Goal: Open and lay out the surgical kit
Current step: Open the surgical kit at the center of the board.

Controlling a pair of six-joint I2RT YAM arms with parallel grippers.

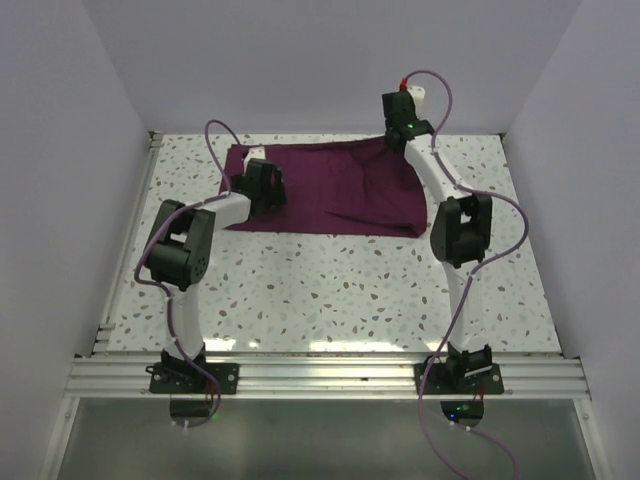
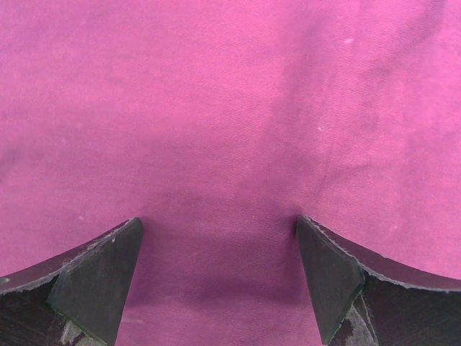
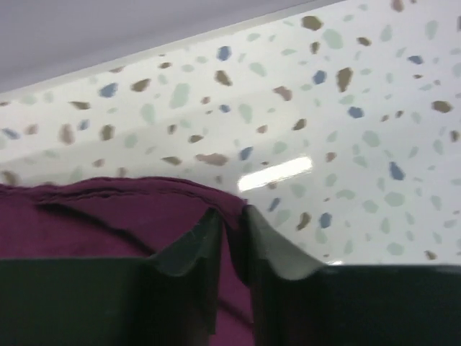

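The surgical kit shows as a dark maroon cloth wrap (image 1: 340,190) lying partly spread at the back of the table, with creases near its right end. My left gripper (image 1: 258,172) hovers over the wrap's left end. In the left wrist view it (image 2: 220,231) is open, its fingers wide apart just above smooth cloth (image 2: 230,108), with nothing between them. My right gripper (image 1: 400,140) is at the wrap's far right corner. In the right wrist view it (image 3: 234,216) is shut on a pinched fold of the cloth edge (image 3: 108,216).
The speckled terrazzo table (image 1: 330,290) is boxed in by white walls at the left, right and back. An aluminium rail (image 1: 330,375) runs along the near edge where both arm bases are bolted. Purple cables loop off both arms.
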